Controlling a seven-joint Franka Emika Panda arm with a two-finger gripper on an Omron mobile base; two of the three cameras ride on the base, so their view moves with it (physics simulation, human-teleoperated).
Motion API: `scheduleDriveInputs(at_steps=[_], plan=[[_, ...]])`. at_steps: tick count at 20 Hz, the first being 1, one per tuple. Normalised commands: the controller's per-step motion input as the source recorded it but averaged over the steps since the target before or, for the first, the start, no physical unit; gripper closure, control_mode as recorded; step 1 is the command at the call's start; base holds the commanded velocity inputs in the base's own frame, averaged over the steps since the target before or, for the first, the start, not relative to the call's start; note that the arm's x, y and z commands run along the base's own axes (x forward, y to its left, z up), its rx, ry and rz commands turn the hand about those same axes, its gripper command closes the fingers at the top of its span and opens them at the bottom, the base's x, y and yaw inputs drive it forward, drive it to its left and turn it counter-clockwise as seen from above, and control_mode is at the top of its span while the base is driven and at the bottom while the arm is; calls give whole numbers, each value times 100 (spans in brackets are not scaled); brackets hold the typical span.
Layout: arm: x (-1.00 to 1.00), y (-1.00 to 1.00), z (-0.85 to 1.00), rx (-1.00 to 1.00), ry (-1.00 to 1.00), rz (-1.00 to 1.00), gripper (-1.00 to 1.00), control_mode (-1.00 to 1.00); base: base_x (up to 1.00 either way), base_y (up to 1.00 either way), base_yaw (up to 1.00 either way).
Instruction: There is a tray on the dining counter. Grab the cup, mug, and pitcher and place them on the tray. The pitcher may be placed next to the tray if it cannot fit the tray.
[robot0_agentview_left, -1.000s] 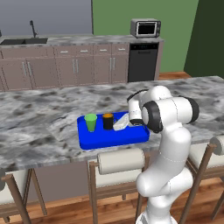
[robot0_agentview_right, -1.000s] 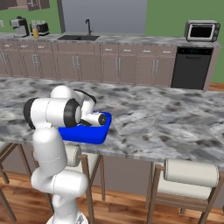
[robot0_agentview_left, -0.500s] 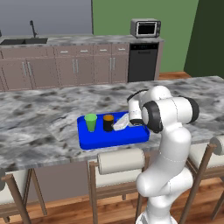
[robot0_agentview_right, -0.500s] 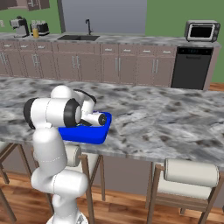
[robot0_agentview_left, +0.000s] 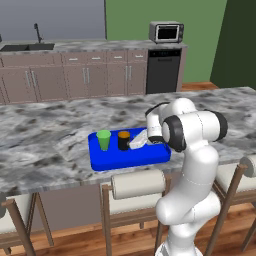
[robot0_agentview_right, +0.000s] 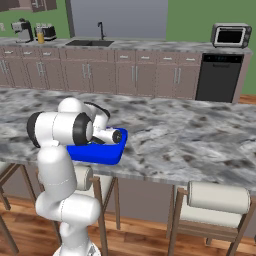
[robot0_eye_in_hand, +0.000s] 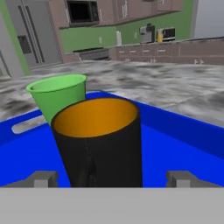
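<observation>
While the black mug (robot0_eye_in_hand: 100, 144) stands upright on the blue tray (robot0_agentview_left: 129, 156), the tool (robot0_eye_in_hand: 111, 178) sits low behind it with its fingertips (robot0_eye_in_hand: 43, 178) spread wide on either side, gripping nothing. Just beyond the mug on the tray is the green cup (robot0_eye_in_hand: 59, 98), also upright. That tray lies near the front edge of the marbled table (robot0_agentview_left: 45, 145).

Cup (robot0_agentview_left: 104, 139) and mug (robot0_agentview_left: 123, 140) stand side by side (upright) on the tray (robot0_agentview_left: 107, 159).
</observation>
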Motion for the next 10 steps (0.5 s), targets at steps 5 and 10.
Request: scheduleDriveInputs(at_steps=[5,10], plan=[[0,0,32,0,0,0,-100,-100,0,0,0],[-2,0,48,0,0,0,-100,-100,0,0,0]])
